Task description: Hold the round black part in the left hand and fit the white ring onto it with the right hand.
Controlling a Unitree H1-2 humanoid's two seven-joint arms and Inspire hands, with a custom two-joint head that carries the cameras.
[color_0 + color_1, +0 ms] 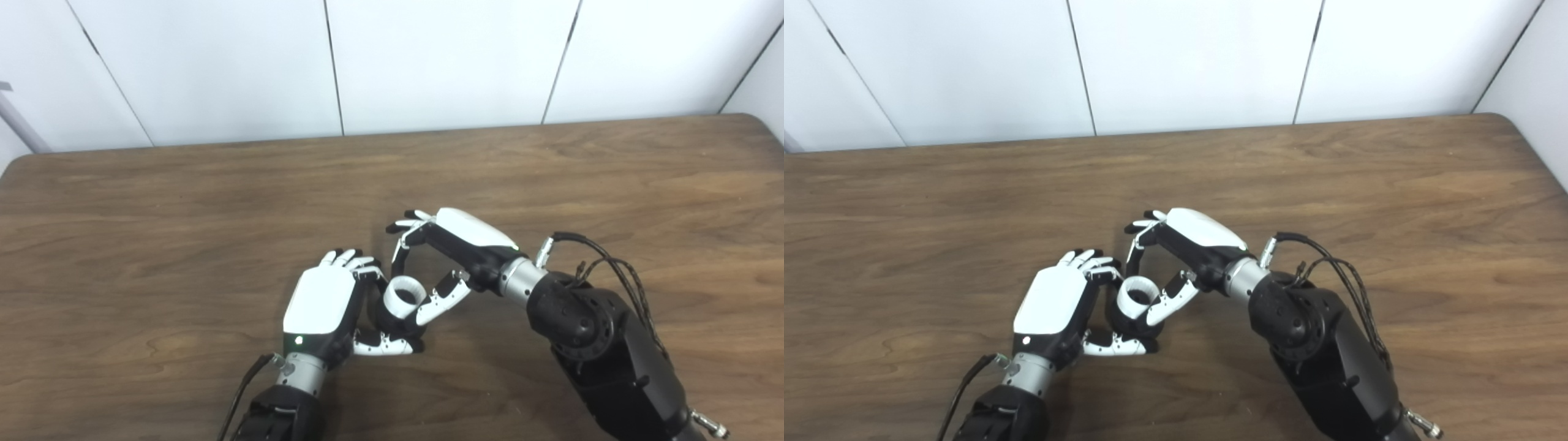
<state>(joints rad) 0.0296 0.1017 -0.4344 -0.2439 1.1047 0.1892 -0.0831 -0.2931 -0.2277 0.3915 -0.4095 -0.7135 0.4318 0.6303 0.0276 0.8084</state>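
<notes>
My left hand (pixel 323 304) rests low over the table, back up, and is shut on the round black part (pixel 381 320), which is mostly hidden between its fingers and thumb. The white ring (pixel 403 296) sits on top of the black part, its opening facing up. My right hand (pixel 442 252) reaches in from the right and pinches the ring. Its thumb lies against the ring's near right side and its fingers arch over the far side. The same scene shows in the right eye view, with the ring (pixel 1138 296) between both hands.
The brown wooden table (pixel 184 202) carries nothing else in view. White wall panels (pixel 429 61) stand behind its far edge. A cable bundle (pixel 606 257) loops off my right forearm.
</notes>
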